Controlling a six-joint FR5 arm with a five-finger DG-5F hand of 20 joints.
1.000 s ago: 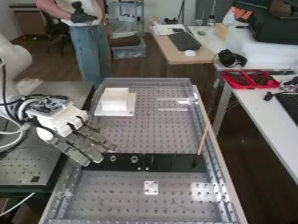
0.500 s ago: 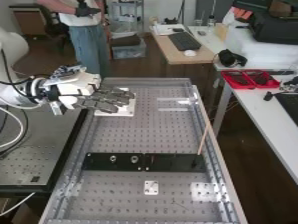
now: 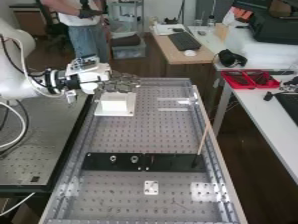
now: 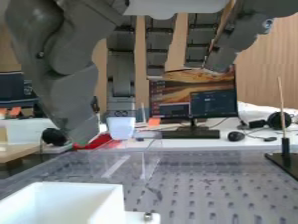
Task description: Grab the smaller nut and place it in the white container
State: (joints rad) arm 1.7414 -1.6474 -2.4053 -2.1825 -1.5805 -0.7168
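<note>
- High view: I have the hand [image 3: 121,82] above the far edge of the white container [image 3: 114,102], its fingers reaching out across that edge.
- The container sits on a white base plate [image 3: 106,113], which lies flat on the perforated metal surface [image 3: 126,137].
- Nearer the camera than the container, the flat black bar [image 3: 169,162] lies across the surface, with the larger nut [image 3: 113,158] and the bearing [image 3: 134,158] standing on it side by side.
- A thin wooden stick [image 3: 203,135] rises at a tilt from the bar's end farther from the container.
- Nearer the camera again than the container and bar, I see a small white square plate [image 3: 151,187] on the surface.
- Wrist view: my hand [image 4: 120,75] is open, the fingers mostly straight and the thumb apart from them; I make out no part in its grasp.
- Below it is the container, open at the top, but I see only part of its inside.
- Beyond the container stand a lit monitor [image 4: 199,95] and a keyboard [image 4: 189,133].
- Where the smaller nut is, relative to the container, I cannot tell.
</note>
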